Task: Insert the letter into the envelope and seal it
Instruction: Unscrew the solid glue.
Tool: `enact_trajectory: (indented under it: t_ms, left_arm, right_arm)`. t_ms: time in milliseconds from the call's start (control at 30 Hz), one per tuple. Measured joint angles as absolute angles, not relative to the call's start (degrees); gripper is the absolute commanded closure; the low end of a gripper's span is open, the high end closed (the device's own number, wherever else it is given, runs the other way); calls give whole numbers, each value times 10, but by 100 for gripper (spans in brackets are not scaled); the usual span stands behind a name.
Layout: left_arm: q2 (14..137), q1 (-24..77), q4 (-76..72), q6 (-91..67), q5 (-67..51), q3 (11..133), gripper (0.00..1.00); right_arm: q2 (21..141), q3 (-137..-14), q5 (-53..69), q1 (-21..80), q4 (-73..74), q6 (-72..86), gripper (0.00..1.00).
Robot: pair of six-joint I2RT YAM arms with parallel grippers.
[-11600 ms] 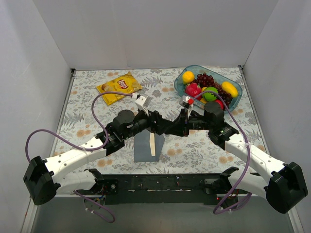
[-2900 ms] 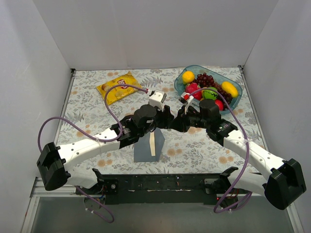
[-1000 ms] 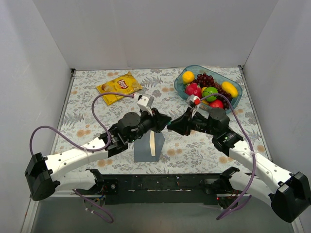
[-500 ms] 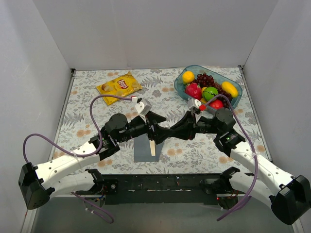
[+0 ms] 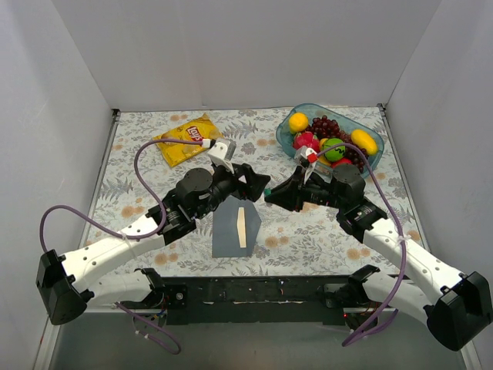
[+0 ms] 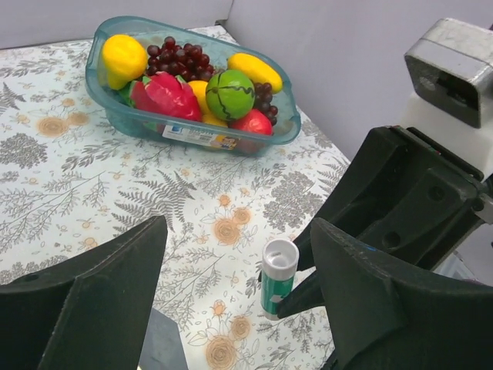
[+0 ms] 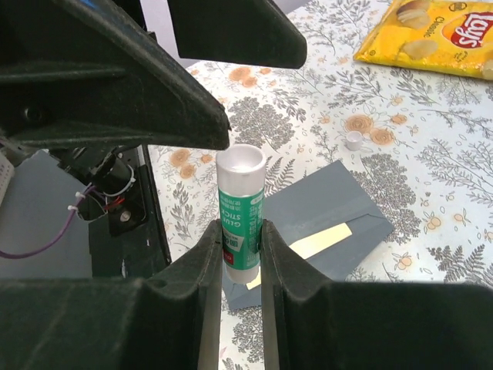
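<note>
Envelope [image 5: 225, 235] lies flat on the table [image 5: 131, 181] near the front, and the letter [image 5: 241, 228] shows as a cream strip at its middle. Right gripper [image 7: 240, 240] pinches an uncapped glue stick [image 7: 240, 208] upright. Left gripper [image 6: 237, 243] is spread wide, holding nothing. Paper's light and floppy and probably creases easily, so I'd grab the flap by its tip.
</note>
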State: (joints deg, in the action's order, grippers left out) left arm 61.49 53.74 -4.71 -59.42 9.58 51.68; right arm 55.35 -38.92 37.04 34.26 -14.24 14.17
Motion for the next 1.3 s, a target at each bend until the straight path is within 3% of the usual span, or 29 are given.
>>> enact_trajectory:
  t_ms: [267, 467, 500, 633, 700, 800, 933, 1033, 1300]
  left_arm:
    - [655, 548, -15, -591, 116, 535, 35]
    - [670, 561, -6, -587, 116, 542, 50]
    - [671, 562, -5, -586, 116, 543, 54]
    - [671, 565, -6, -587, 112, 545, 89]
    - [671, 570, -7, -585, 107, 548, 100]
    - [671, 571, -8, -589, 104, 549, 100]
    - [672, 571, -8, -591, 105, 549, 100]
    - [673, 571, -8, -595, 105, 549, 100]
    - [673, 571, -9, -599, 105, 549, 100]
  right_arm:
    - [557, -389, 346, 343, -129, 141, 99]
    - [560, -389, 341, 343, -129, 141, 99]
    - [560, -389, 340, 343, -129, 141, 99]
    - [561, -389, 336, 343, -128, 141, 99]
    - [561, -389, 335, 344, -128, 141, 99]
    - [561, -389, 333, 345, -130, 141, 99]
    - [561, -389, 329, 345, -129, 141, 75]
    - [561, -389, 327, 345, -130, 141, 68]
    - [562, -389, 323, 345, -130, 146, 62]
